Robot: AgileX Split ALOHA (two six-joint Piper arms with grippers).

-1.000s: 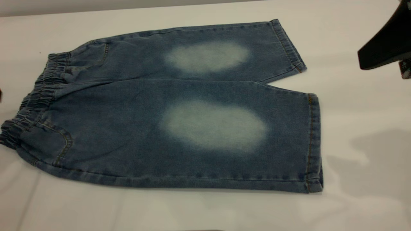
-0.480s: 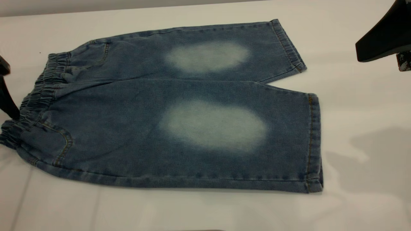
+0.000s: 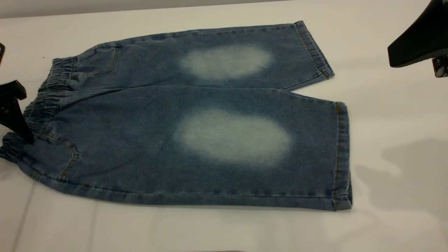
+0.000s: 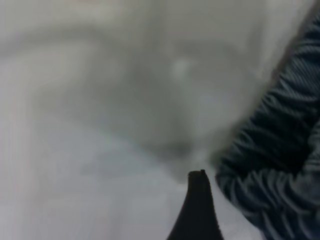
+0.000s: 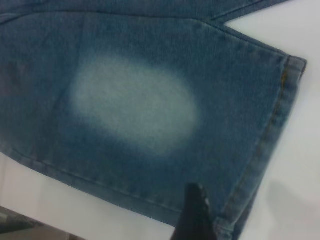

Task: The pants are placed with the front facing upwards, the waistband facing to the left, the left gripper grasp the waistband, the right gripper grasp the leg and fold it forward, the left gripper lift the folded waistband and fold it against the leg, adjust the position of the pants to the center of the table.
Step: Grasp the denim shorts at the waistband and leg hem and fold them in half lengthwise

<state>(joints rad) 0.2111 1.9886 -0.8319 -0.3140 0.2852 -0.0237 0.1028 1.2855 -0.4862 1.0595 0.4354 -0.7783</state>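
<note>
1. White and smooth, the surface [image 3: 385, 115] carries the pants [image 3: 196, 140] spread flat, front up, long axis running left to right, with the waistband at the left and the leg hems at the right.
2. Nearest lies the wider leg, soft blue denim with a pale faded oval and a stitched hem at its right end; a curved pocket seam sits at its near-left corner.
3. At the left, the gathered, ruched waistband [image 3: 45, 101] forms the end of the pants.
4. Left tool [image 3: 15, 115], slim and black, has one finger tip down on the waistband; whether it is wide or narrow cannot be told.
5. Farther back lies the second leg, also with a faded oval.
6. Far right, the right tool [image 3: 418, 43], a broad black wedge, hangs above the surface, clear of the pants; its opening cannot be told.
</note>
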